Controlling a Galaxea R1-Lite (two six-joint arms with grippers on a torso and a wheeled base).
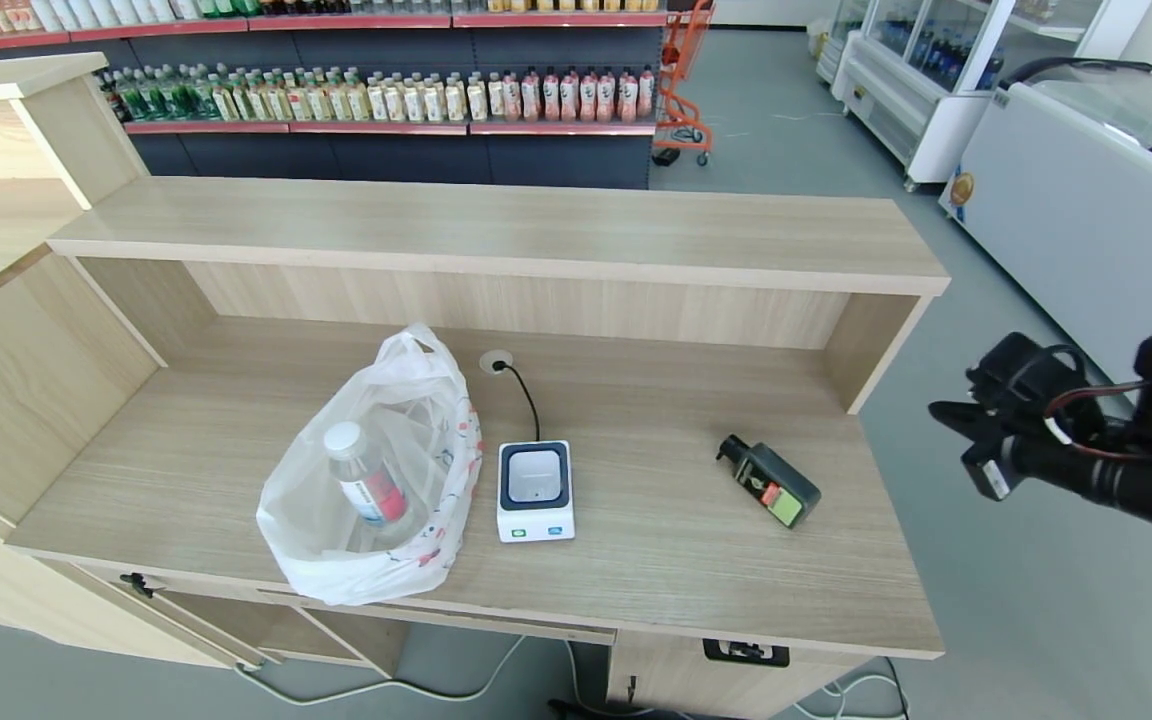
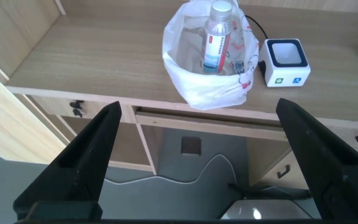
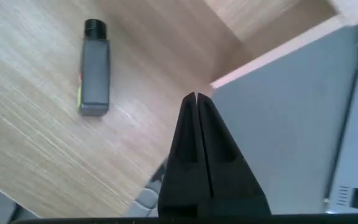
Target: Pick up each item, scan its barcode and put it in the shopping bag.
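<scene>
Jaws closed and empty on right gripper [image 3: 196,95], spread on left gripper [image 2: 199,104]; approaching unopened, the right could knock the black bottle [image 1: 769,481] aside.

Matt wood-grain counter [image 1: 656,570]; thin, crinkled translucent plastic shopping bag [image 1: 433,480]; dark bottle [image 1: 771,482] nearest the right gripper [image 1: 944,411] — smooth plastic.

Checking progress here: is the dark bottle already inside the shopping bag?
No, the dark bottle lies on the counter right of the scanner, apart from the shopping bag.
</scene>
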